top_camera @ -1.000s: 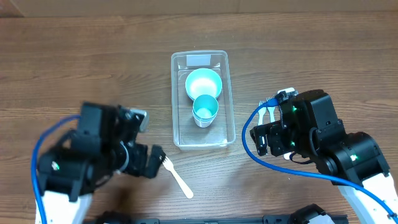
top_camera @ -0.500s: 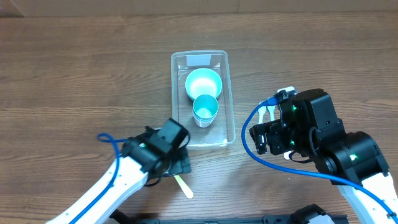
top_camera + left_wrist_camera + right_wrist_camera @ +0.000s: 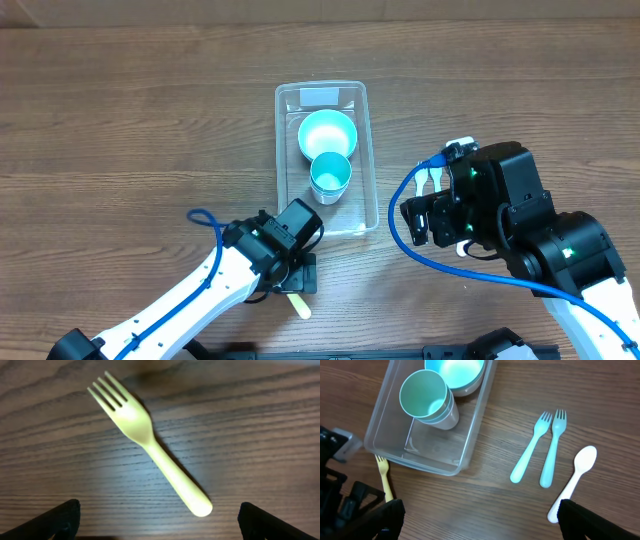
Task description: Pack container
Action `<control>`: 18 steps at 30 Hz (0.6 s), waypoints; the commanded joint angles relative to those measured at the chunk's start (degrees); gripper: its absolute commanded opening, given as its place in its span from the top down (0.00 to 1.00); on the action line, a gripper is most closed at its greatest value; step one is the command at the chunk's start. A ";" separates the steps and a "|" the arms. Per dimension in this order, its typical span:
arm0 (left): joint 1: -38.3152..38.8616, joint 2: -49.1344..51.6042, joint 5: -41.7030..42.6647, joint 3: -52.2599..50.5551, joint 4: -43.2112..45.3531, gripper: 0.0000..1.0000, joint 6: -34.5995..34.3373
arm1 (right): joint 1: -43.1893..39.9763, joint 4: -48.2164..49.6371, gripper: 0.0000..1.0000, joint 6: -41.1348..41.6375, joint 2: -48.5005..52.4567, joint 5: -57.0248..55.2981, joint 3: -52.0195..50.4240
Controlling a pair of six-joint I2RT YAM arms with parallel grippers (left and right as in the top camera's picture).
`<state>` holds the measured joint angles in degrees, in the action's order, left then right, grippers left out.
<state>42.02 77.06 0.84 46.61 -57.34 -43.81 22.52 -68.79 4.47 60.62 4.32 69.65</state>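
Note:
The clear container (image 3: 330,215) lies in the middle of the table with its whitish label at the far end. It holds a teal bowl (image 3: 327,133) and a teal cup (image 3: 330,176). A pale yellow fork (image 3: 150,442) lies flat on the wood just in front of the container's near left corner. My left gripper (image 3: 160,520) is open and empty, hovering right over the fork. My right gripper (image 3: 480,520) is open and empty above two teal forks, to the right of the container (image 3: 432,442). The yellow fork (image 3: 384,477) also shows in the right wrist view.
Two teal forks (image 3: 530,450) (image 3: 552,450) and a white spoon (image 3: 572,482) lie side by side on the table right of the container. My left arm (image 3: 250,265) reaches in from the lower left. My right arm (image 3: 500,215) covers the right side.
My left arm has swung from the table's left side to the middle, and it now hangs over the yellow fork in front of the container. The right arm has not moved.

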 commanded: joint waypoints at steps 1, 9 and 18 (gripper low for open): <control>0.33 0.46 0.17 -4.07 0.87 0.01 -6.91 | -0.22 1.09 0.00 0.31 -0.11 0.31 -0.09; 0.35 0.46 -4.94 -6.14 7.41 0.10 -15.52 | -0.22 1.46 0.00 0.31 -0.11 0.31 -0.09; 0.39 0.46 -4.37 -12.48 12.35 0.18 -23.74 | -0.22 1.49 0.00 0.31 -0.11 0.50 -0.09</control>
<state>42.02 77.17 -2.85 35.75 -46.41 -64.60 22.52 -67.68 4.47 60.62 4.54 69.63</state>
